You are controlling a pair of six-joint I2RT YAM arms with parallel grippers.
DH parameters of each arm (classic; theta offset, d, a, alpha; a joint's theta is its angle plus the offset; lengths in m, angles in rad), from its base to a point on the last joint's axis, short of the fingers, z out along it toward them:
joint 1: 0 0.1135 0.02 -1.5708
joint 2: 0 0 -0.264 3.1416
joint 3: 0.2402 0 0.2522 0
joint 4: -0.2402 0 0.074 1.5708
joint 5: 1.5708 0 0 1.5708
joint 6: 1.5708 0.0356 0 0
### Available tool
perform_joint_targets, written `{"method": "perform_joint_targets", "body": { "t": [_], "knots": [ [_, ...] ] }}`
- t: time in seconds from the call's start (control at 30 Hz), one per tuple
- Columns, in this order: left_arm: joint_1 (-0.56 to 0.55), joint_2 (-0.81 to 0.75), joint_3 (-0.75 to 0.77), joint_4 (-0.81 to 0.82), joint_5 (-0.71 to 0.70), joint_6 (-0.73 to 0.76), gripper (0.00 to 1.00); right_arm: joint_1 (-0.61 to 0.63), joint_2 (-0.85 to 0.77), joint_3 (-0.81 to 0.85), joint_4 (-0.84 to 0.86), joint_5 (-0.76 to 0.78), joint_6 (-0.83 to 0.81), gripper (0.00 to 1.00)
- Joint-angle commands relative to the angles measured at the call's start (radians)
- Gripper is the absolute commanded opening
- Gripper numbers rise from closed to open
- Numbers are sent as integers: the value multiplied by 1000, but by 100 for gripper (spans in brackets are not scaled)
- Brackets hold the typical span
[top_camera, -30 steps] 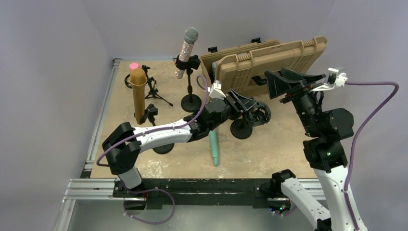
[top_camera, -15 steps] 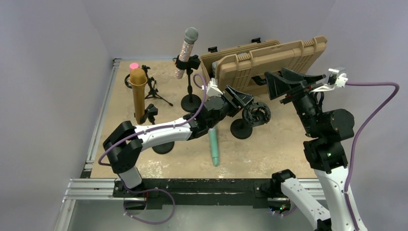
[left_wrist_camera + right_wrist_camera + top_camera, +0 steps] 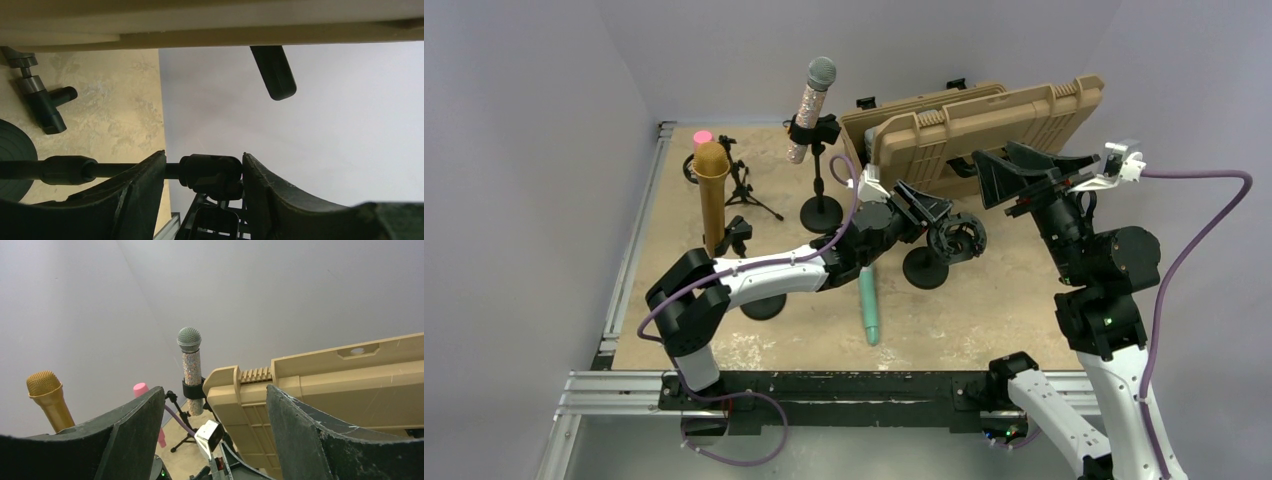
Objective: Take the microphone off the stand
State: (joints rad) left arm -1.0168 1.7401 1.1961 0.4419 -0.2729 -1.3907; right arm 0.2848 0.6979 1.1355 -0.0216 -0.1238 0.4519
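A teal microphone (image 3: 868, 305) lies flat on the table. To the right of it stands a black round-based stand (image 3: 924, 268) whose clip (image 3: 956, 238) is empty. My left gripper (image 3: 929, 215) is at that clip with its jaws apart. In the left wrist view the stand's black joint (image 3: 210, 172) fills the gap of the left gripper (image 3: 202, 155), against the right finger, and the rod runs behind the left finger. A glitter microphone (image 3: 812, 110) and a gold microphone (image 3: 713, 195) sit upright in stands. My right gripper (image 3: 999, 160) (image 3: 215, 388) hangs open and empty, high on the right.
A tan hard case (image 3: 984, 125) stands open at the back right, close behind both grippers. A pink microphone (image 3: 703, 137) on a small tripod is at the back left. The glitter microphone's stand base (image 3: 821, 213) is just left of my left wrist.
My left gripper drew back a little to the left from the empty clip and stays close to it, and the left arm shifted slightly right. The right arm has not moved.
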Motion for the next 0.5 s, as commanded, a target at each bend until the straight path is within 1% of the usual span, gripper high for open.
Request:
{"method": "perform_joint_targets", "body": {
  "t": [0.0, 0.2, 0.33, 0.47],
  "knots": [
    [1, 4, -22, 29, 12, 32, 51, -3, -3, 4, 28, -22, -13, 73],
    [0, 11, -69, 32, 4, 27, 27, -3, -1, 2, 30, -25, -14, 73],
    [-6, 27, -102, 45, 3, 13, 23, -3, 2, 0, 36, -27, -15, 73],
    [-20, 45, -114, 18, -13, 40, 21, -3, 6, -6, 41, -30, -16, 73]
  ]
}}
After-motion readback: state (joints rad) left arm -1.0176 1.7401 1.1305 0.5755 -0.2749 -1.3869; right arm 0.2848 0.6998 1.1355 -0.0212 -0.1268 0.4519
